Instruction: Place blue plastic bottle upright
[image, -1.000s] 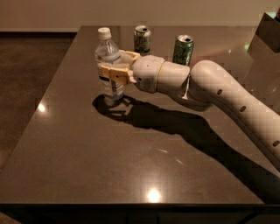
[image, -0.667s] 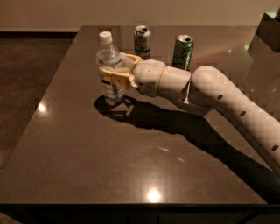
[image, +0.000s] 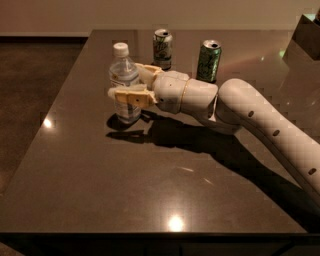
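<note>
The blue plastic bottle (image: 122, 69) is clear with a white cap and a pale label. It stands upright on the dark table (image: 150, 190) at the back left, its base on the surface. My gripper (image: 125, 82) reaches in from the right and is open around the bottle's middle. One tan finger (image: 131, 95) crosses its front and the other sits behind it. The white arm (image: 260, 120) runs off to the lower right.
A white-and-green drink can (image: 162, 48) and a green drink can (image: 208, 61) stand upright behind the gripper near the table's far edge. A dark boxy object (image: 306, 36) sits at the far right corner. The floor lies to the left of the table edge.
The gripper has opened around the bottle, leaving it standing on the table. The cans have not moved.
</note>
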